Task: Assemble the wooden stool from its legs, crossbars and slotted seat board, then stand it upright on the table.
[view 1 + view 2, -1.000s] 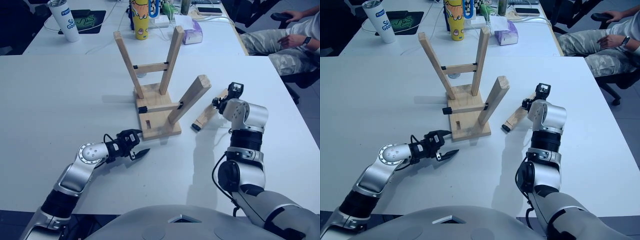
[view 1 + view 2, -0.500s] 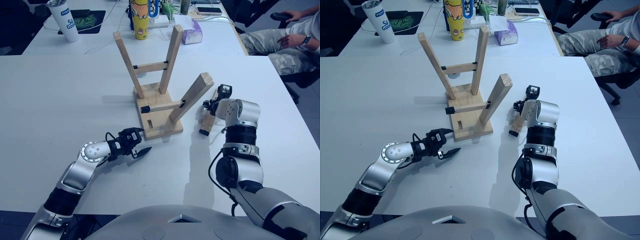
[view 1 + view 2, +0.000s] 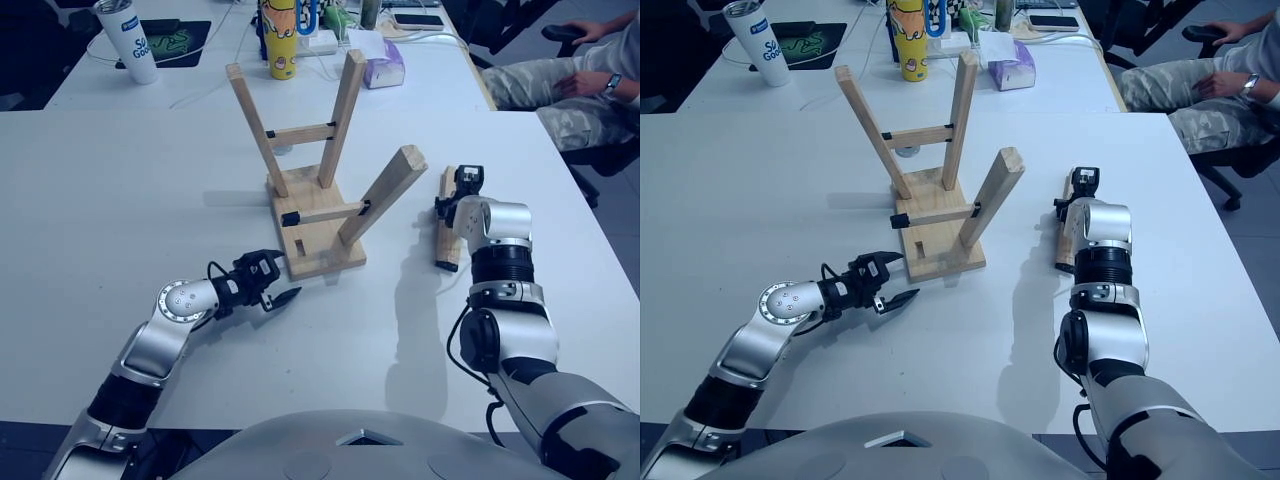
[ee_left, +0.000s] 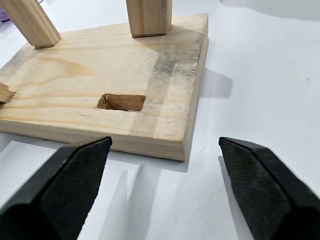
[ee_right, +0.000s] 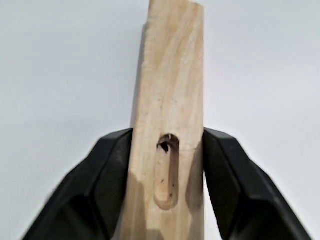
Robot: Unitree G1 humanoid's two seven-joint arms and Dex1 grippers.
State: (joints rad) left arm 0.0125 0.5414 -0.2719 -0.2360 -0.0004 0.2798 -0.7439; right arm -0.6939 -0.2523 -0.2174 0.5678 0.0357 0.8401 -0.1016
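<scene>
While its fingers stand spread wide, left gripper (image 3: 281,282) hovers just short of the upturned seat board's (image 3: 322,256) near edge. Three legs (image 3: 338,110) stand slotted in it. Right gripper (image 5: 167,144) pinches the loose fourth leg (image 3: 447,238), lying on table (image 3: 120,190) beside the stool.

Cut off at wrist-view edges: loose leg (image 5: 170,100), seat board (image 4: 75,75).

Upturned stool (image 3: 312,242) (fourth leg (image 3: 446,245) apart)

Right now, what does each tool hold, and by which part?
Right tool: the loose leg, gripped by its sides at the slot. Left tool: open, holding nothing.
</scene>
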